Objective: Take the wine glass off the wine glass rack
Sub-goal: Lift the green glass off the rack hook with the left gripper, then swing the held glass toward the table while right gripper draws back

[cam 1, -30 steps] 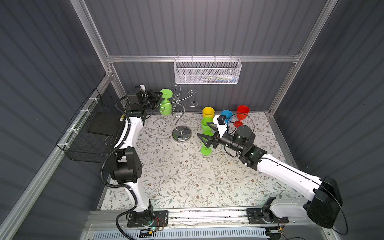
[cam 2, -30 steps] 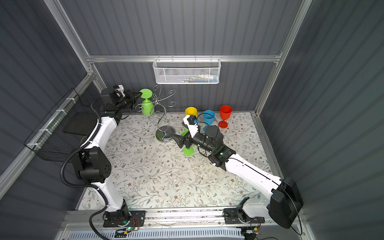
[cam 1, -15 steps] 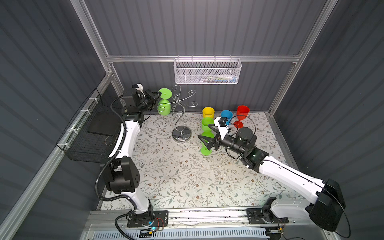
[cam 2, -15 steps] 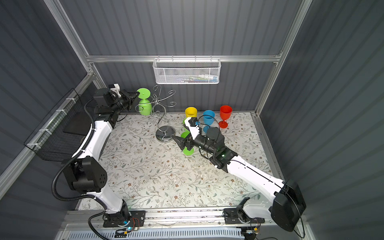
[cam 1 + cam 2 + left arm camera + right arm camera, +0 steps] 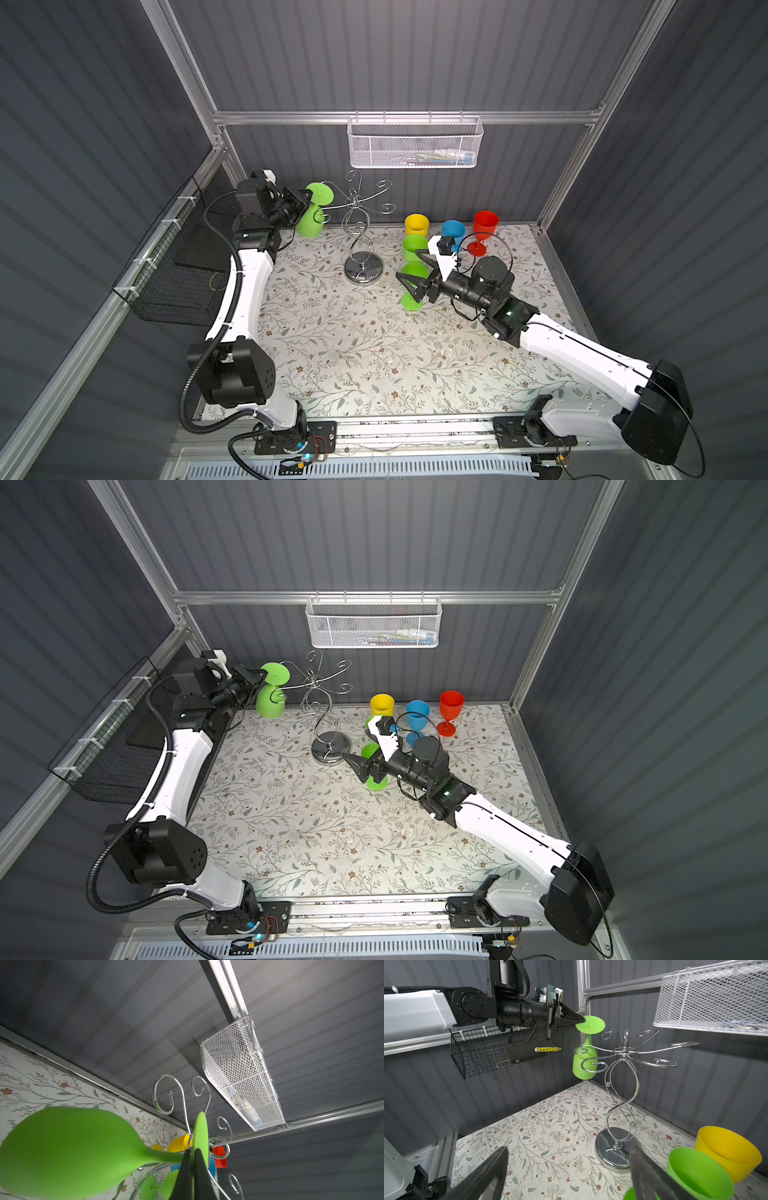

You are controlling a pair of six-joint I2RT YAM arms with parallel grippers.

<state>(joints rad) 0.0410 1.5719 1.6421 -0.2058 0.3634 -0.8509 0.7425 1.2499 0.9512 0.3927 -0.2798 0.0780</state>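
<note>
Getting roughly halfway, guessing. Pinching the foot of the green wine glass [image 5: 581, 1068] with the left gripper [image 5: 580, 1020], pressing fingers [image 5: 569, 1019] tight on the disc's edge. Holding it upside down at an outer curl of the wine glass rack [image 5: 610, 1142], foot raised above the wire, with the stem already clear of that curl, so probably setting down next. Hovering the right gripper [image 5: 569, 1149] wide open near the rack's base, just beside the standing green glass [image 5: 699, 1174]
</note>
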